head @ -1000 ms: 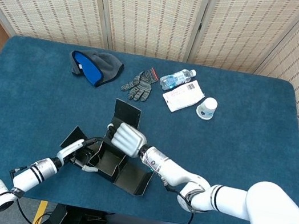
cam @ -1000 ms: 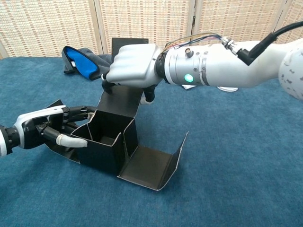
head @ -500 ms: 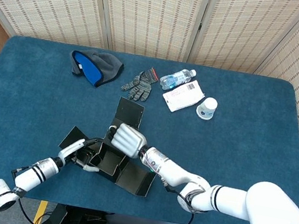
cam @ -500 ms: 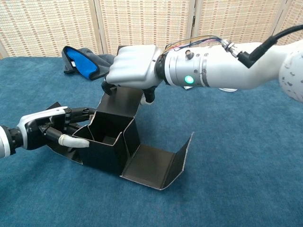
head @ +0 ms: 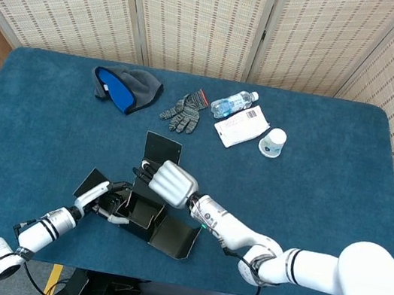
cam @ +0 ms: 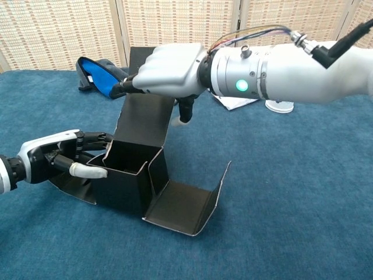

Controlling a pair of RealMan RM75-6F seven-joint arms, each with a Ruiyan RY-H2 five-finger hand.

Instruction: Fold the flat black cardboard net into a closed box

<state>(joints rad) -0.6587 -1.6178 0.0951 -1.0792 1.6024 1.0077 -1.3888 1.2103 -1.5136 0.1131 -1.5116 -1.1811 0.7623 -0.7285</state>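
The left hand [cam: 55, 156] grips the left wall of the half-folded black cardboard net [cam: 137, 175], fingers hooked over its edge. The right hand [cam: 169, 73] is open at the upright rear flap, its fingers partly hidden. The net sits near the front of the blue surface [head: 311, 191], one side panel lying open.

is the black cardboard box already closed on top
No, the black cardboard box is open on top, its tall back flap standing up and a side panel lying out on the table.

backdrop: woven folding screen [head: 205, 15] | table [head: 322, 215]: blue cloth top | floor: grey at right edge
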